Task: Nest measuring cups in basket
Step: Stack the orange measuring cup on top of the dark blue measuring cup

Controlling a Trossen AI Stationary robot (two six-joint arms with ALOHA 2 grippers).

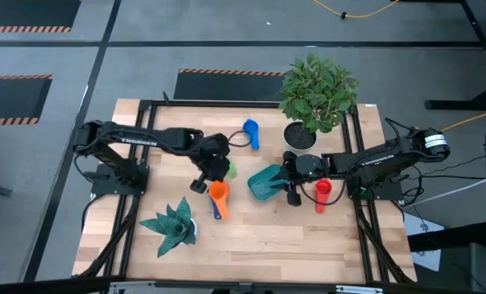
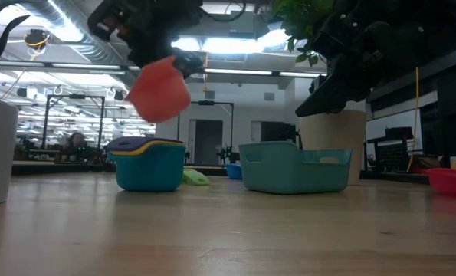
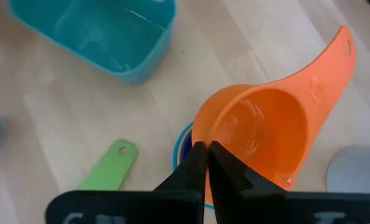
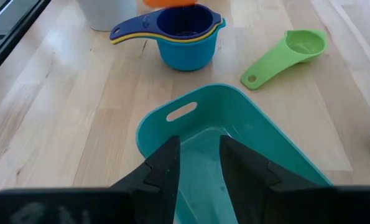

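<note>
My left gripper (image 1: pixel 216 180) is shut on the orange measuring cup (image 2: pixel 159 88), held in the air above a nested stack of cups (image 2: pixel 147 163) with dark blue on top, then yellow and blue. A green cup (image 1: pixel 230 170) lies beside the stack, a blue cup (image 1: pixel 251 131) farther back, and a red cup (image 1: pixel 323 191) on the right. The teal basket (image 1: pixel 265 181) stands flat on the table. My right gripper (image 4: pixel 198 140) is open just above the basket's right side. My left gripper pinches the orange cup's rim (image 3: pixel 197 140) between its two fingers, on the side opposite the handle (image 3: pixel 334 59), one finger inside the bowl and one outside. The fingers come from above. The cup is lifted clear and tilted.
A leafy plant in a white pot (image 1: pixel 300 135) stands at the back right, behind the basket. A succulent in a white pot (image 1: pixel 175 222) stands at the front left. Bare wood lies along the near edge (image 1: pixel 292 245).
</note>
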